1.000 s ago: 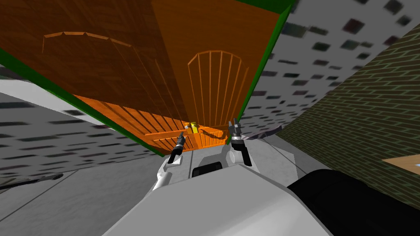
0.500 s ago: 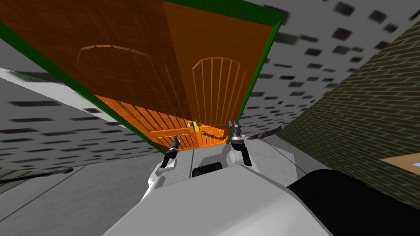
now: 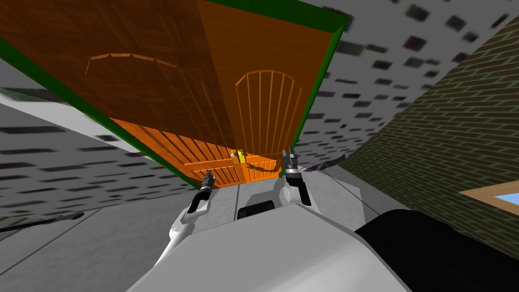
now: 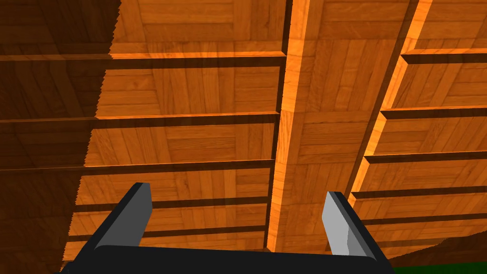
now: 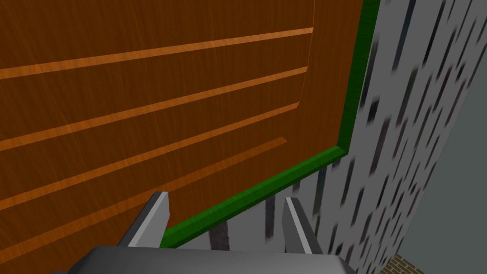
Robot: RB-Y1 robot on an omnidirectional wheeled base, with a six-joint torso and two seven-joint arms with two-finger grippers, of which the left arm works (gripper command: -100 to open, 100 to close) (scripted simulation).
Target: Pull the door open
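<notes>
Grey speckled wall (image 3: 385, 76) with a green frame (image 3: 318, 91) around the orange wooden door (image 3: 263, 50), right in front. Left pincer (image 4: 238, 190) is released, fingers spread, pointing at the door's slats. Right pincer (image 5: 226, 197) is released too, at the frame's corner. A small yellow handle (image 3: 242, 155) sits between them.
</notes>
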